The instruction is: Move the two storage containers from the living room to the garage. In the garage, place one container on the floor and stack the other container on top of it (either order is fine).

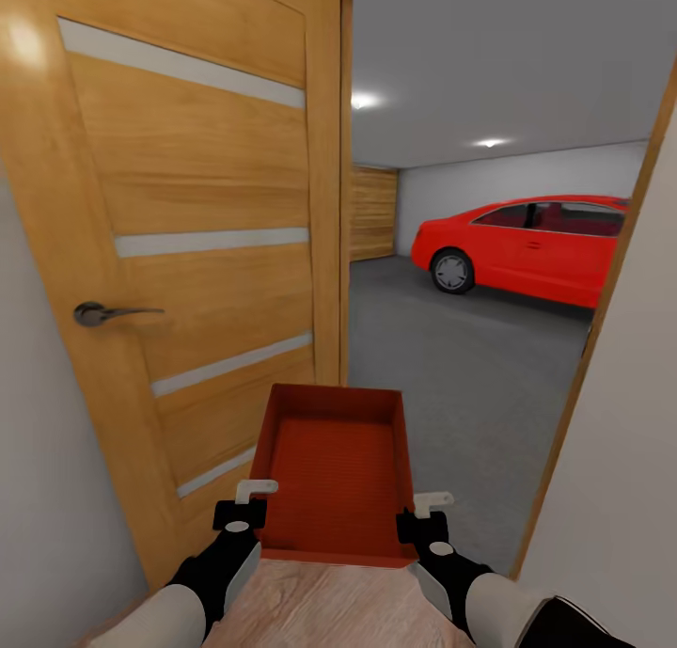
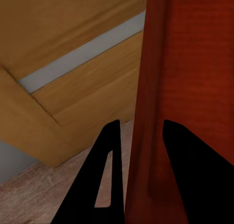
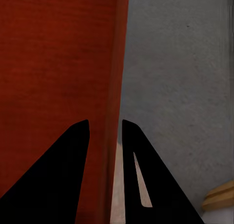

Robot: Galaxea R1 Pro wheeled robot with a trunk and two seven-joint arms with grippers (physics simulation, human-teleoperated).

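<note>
Orange-red storage container (image 1: 337, 474) sits low in the centre of the head view, open side up, carried level between both arms. It is at the threshold of the garage: pale wood flooring (image 1: 329, 606) shows along the bottom edge beneath it, and the grey concrete floor (image 1: 470, 366) spreads beyond it through the middle of the frame. An open wooden door (image 1: 188, 253) with pale horizontal stripes and a dark lever handle (image 1: 108, 313) takes up the left half. A red car (image 1: 536, 246) stands at the right, with a wooden plank garage door (image 1: 373, 213) behind it at centre.

The step in hand appears to be carrying one container into the garage. The next move likely calls for rolling straight through the doorway, keeping clear of the door and frame, then lowering the bin onto the concrete.

The left gripper (image 1: 246, 502) pinches the container's left wall near its close corner; in the left wrist view its dark fingers (image 2: 105, 175) straddle the red wall, narrowly parted by its thickness. The right gripper (image 1: 425, 513) does the same on the right wall, one finger (image 3: 63, 170) inside the bin and the other outside, above the grey concrete.
</note>
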